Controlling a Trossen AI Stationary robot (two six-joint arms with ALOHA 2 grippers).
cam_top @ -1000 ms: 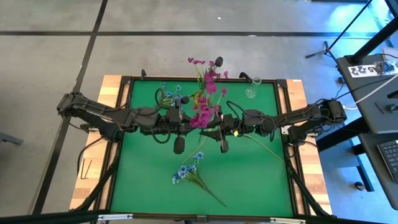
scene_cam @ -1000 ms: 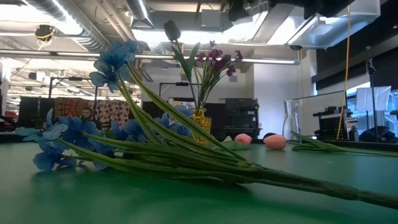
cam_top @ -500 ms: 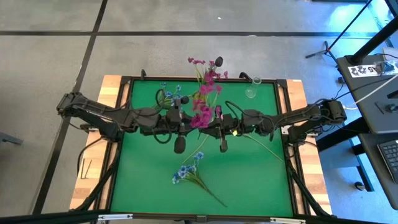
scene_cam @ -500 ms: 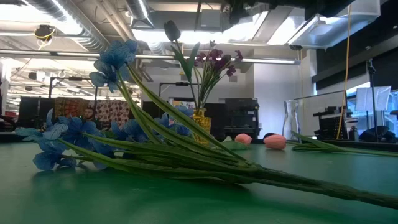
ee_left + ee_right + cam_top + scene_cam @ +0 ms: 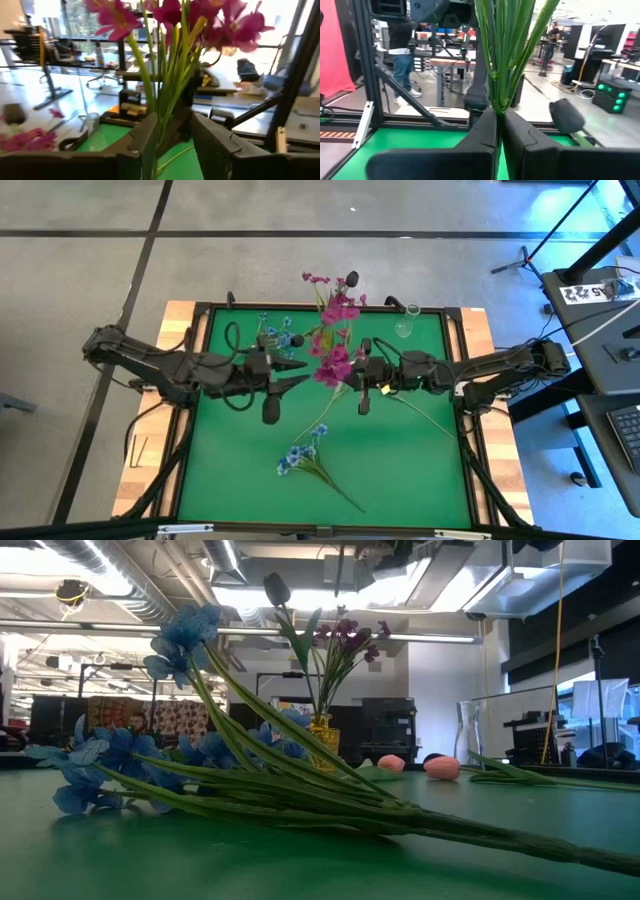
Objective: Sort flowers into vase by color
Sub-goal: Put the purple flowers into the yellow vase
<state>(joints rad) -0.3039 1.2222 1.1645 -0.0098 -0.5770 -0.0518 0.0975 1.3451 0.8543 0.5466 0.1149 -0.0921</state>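
Observation:
A magenta-pink spray (image 5: 335, 360) of flowers hangs above the middle of the green table, and my right gripper (image 5: 347, 377) (image 5: 498, 114) is shut on its green stems. My left gripper (image 5: 300, 373) (image 5: 172, 125) stands open just left of the spray. The stems show beyond the gap between its fingers, and it touches nothing. A blue spray (image 5: 305, 455) (image 5: 200, 770) lies flat on the mat nearer the front. At the far edge a yellow vase (image 5: 320, 735) holds magenta flowers (image 5: 335, 300). My right gripper pinches the bundled green stems (image 5: 499, 102) of the magenta spray between its two fingers, below the blooms. The fingers come level from the table's right and lie across the stems. The spray stands roughly upright, blooms up, lifted clear of the table.
A clear glass vase (image 5: 405, 325) (image 5: 478, 735) stands at the far right corner. More blue flowers (image 5: 272, 330) are at the far left. Pink tulips (image 5: 440, 768) lie on the mat right of centre, one stem (image 5: 425, 415) running toward the right edge, the other toward the front left.
My left gripper has opened, let go of the magenta spray and drawn back toward the table's left edge. My right gripper keeps the spray and has moved slightly toward the far edge with it. The spray stays upright.

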